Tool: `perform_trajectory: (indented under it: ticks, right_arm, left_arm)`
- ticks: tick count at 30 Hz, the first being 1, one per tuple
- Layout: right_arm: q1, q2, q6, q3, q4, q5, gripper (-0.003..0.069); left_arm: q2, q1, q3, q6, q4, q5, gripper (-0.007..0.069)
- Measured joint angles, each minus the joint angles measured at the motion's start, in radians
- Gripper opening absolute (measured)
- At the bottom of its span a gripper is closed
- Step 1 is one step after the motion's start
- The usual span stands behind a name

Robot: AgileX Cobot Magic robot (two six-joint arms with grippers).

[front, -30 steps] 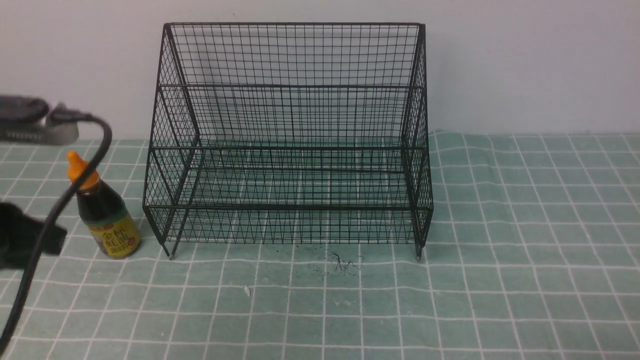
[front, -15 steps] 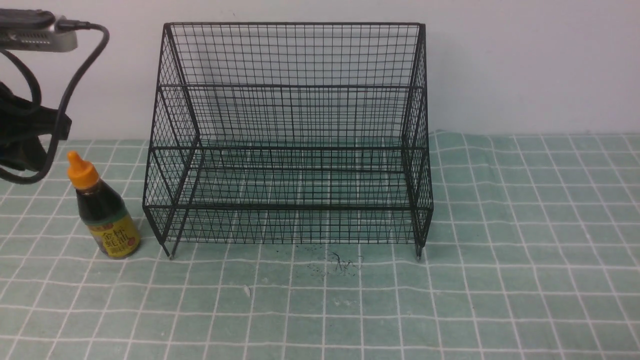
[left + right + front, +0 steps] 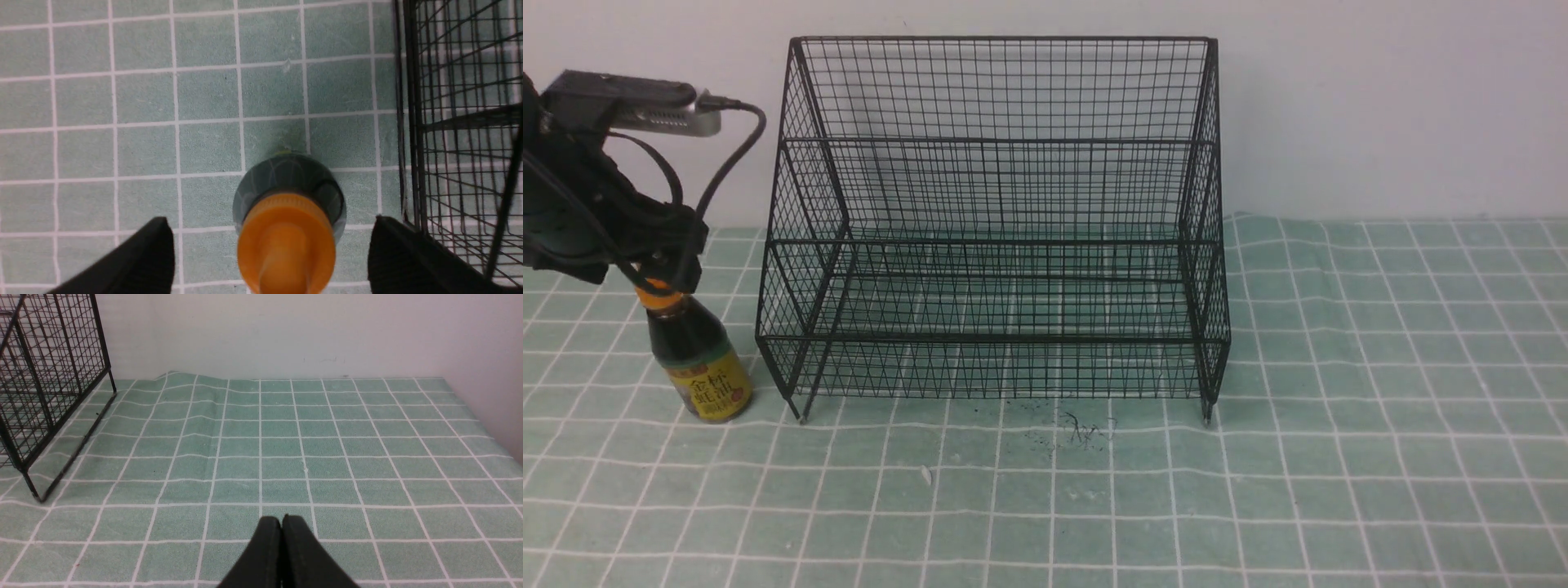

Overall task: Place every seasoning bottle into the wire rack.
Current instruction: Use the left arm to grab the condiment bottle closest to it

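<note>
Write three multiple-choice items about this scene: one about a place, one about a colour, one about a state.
1. Where does the seasoning bottle stand?
A. left of the wire rack, on the cloth
B. inside the rack
C. right of the rack

2. Which colour is its cap?
A. green
B. orange
C. white

3. How is the right gripper?
A. wide open
B. shut on the bottle
C. shut, holding nothing

Answers: 1 A, the front view shows it beside the rack's left legs; 2 B, the cap is orange in the left wrist view; 3 C, its fingers touch with nothing between.
</note>
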Motion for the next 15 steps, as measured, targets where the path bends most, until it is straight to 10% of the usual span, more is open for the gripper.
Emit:
perform_trajectory:
  ticks: [9,15]
  right_arm:
    - [0.0,0.0,0.0,0.0,0.0,0.0,-0.0015]
    - [0.0,0.0,0.0,0.0,0.0,0.0,-0.0015]
  left_arm:
    - [0.052,0.0,0.0,0.0,-0.003,-0.001,0.0296]
    - [0.0,0.0,-0.03,0.0,0.018,0.082,0.0302]
